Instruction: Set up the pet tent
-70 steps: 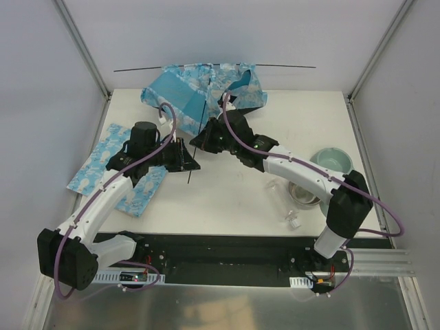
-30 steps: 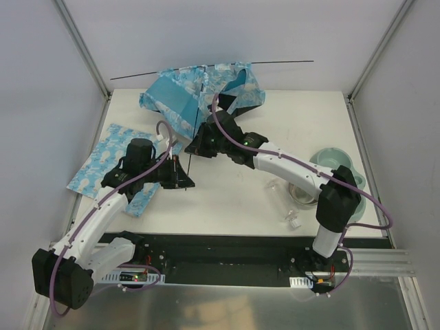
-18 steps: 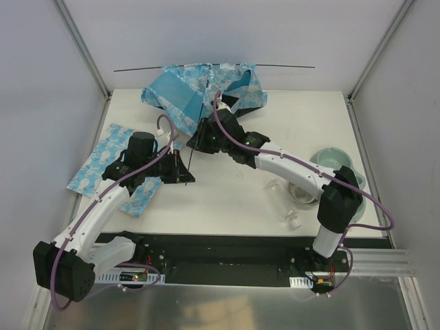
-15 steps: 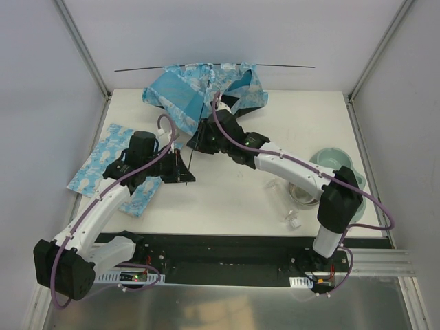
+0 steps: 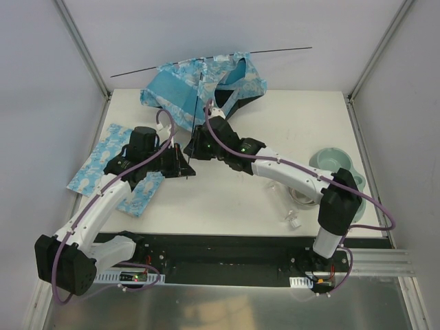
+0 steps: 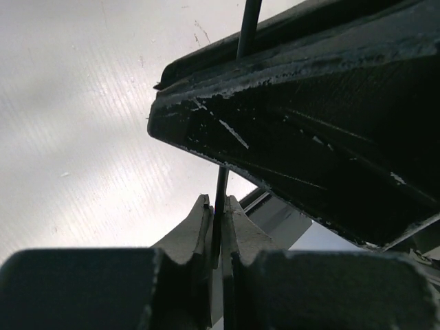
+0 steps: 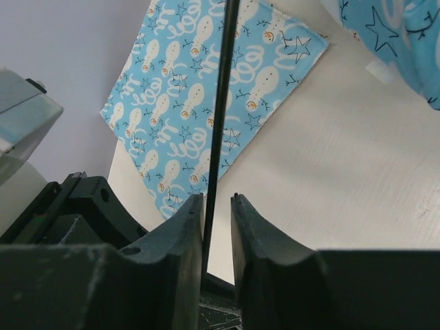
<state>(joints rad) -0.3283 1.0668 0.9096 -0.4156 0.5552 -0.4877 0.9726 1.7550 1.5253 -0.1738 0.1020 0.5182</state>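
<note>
My left claw [image 6: 218, 210] is nearest me, between the table [image 5: 234, 203]'s left edge and its middle. It is pinched shut on the lower end of a thin black pole [image 7: 221, 103]. The printed mat [image 5: 103, 161] lies flat along the left edge under that arm.

Just beyond is my right claw [image 7: 216, 201]. Its jaws stand a little apart and the pole runs between them with a gap on one side. I read it as holding nothing, only fencing the pole in. The two claws are almost touching, and the right one's dark body fills much of the left wrist view.

The pole runs on to the tent [image 5: 185, 89], which is slumped in a crumpled heap at the far edge, toward the far left corner. A second pole [image 5: 275, 52] lies across its top and sticks out on both sides. I cannot see where my pole's far end seats in the fabric.

I judge the step in hand to be passing this pole from the left claw to the right, to feed it into the tent. I would close the right claw on the pole where it is, then open the left one and let go. With the pole centred between the fingers, the right claw should close squarely. I would push slowly, since a thin pole can spring free or drag the tent over the far edge.
</note>
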